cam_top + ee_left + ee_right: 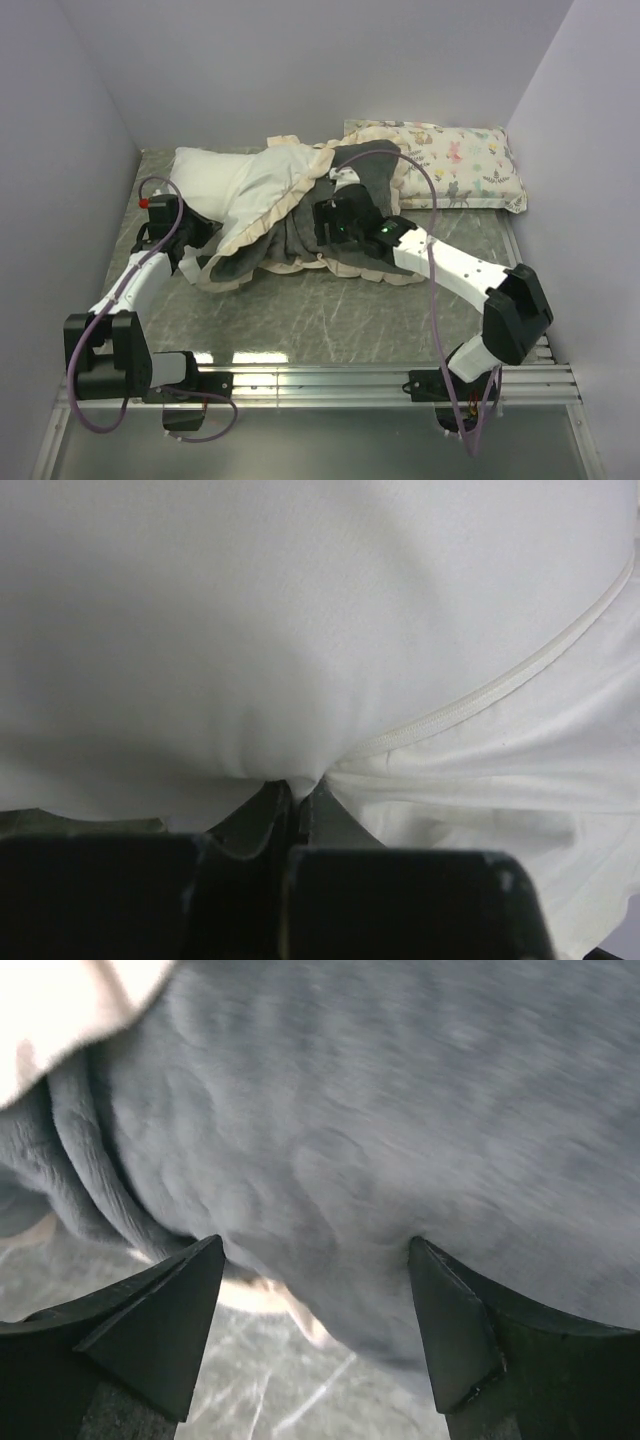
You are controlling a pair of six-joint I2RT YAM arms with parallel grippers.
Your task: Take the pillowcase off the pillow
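Roughly half the pillow (205,170) is out, the rest still inside the pillowcase (300,240); left claw (295,790) clamped on pillow cloth, right claw (315,1245) open, empty, over grey plush.

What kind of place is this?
Probably a robot lab test cell: plain white walls box in a marble-look table, with two arms bolted to a metal rail.

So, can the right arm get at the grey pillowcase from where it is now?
Probably yes: the right gripper is open and the pillowcase lies directly ahead of it, grey plush side facing, with nothing in between.
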